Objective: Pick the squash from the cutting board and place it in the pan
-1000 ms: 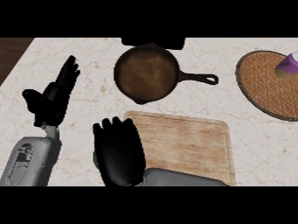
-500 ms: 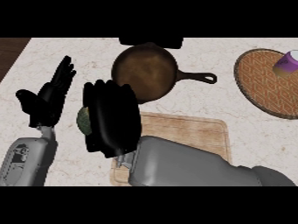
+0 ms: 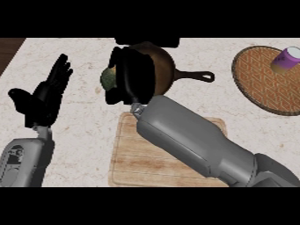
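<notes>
My right hand [image 3: 134,74] hangs over the left part of the dark cast-iron pan [image 3: 164,66], fingers curled round the green-yellow squash [image 3: 109,77], which peeks out at the hand's left side. Most of the squash is hidden by the hand. The pan's handle [image 3: 194,75] points right. Below the pan lies the wooden cutting board [image 3: 129,154], largely covered by my right forearm. My left hand [image 3: 42,96] stays open at the left, fingers up, resting.
A round woven mat [image 3: 272,83] lies at the right with a purple cup [image 3: 287,59] standing on it. A dark object [image 3: 145,41] sits at the counter's back edge behind the pan. The counter's left edge borders dark wood.
My right hand has moved up from the cutting board to the pan, carrying the squash along. The left hand has stayed in place.
</notes>
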Tool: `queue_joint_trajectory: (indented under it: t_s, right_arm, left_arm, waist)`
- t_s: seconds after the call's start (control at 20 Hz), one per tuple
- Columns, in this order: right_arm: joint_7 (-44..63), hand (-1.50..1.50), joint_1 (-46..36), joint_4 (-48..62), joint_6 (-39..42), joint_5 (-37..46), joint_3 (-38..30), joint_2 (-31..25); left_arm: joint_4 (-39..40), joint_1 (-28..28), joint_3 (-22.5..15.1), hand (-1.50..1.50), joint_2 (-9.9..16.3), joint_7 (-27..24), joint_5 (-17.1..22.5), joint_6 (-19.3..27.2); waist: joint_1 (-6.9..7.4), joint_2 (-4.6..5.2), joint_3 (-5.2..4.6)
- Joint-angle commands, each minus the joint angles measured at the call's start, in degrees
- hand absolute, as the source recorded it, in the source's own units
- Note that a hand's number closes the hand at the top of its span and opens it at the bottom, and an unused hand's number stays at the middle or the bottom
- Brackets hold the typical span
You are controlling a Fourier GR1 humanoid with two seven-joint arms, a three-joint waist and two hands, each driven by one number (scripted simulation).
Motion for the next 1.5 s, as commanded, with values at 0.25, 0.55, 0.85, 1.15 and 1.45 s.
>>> queue_joint_trajectory:
  t_s: [0.25, 0.55, 0.85, 1.15, 1.45]
  right_arm:
    - [-14.1, 1.50, -5.5, 26.4, -6.9, -0.8, -7.3, 0.1]
    - [-24.9, 1.50, -3.3, 34.9, -12.0, -4.3, -12.2, -0.7]
    - [-33.4, -1.50, -1.0, 37.2, -8.4, -12.0, -19.1, -0.2]
    - [-41.8, -1.50, 0.9, 36.0, 4.1, -22.5, -25.9, 0.1]
    - [-53.4, -1.50, 1.0, 36.5, -2.0, -24.6, -30.2, 0.1]
  left_arm:
    - [0.0, 0.4, 0.8, 0.00, -0.1, -0.6, 0.4, 0.2]
    - [-0.6, -0.2, -0.4, 0.00, -0.4, 0.0, 0.2, -0.6]
    - [-0.7, -1.3, -0.5, 0.00, -1.1, -0.8, 0.1, -0.1]
    - [-0.6, -1.1, -1.1, 0.00, -0.9, -1.1, -0.6, -0.3]
    - [-1.8, -0.2, -0.4, 0.00, -1.2, -0.1, -0.1, 0.5]
  waist:
    - [0.14, 0.56, 0.03]
    - [1.08, 1.29, 0.13]
    - [1.97, 2.05, 0.21]
    - [2.57, 1.95, 0.25]
    - [1.57, 1.23, 0.24]
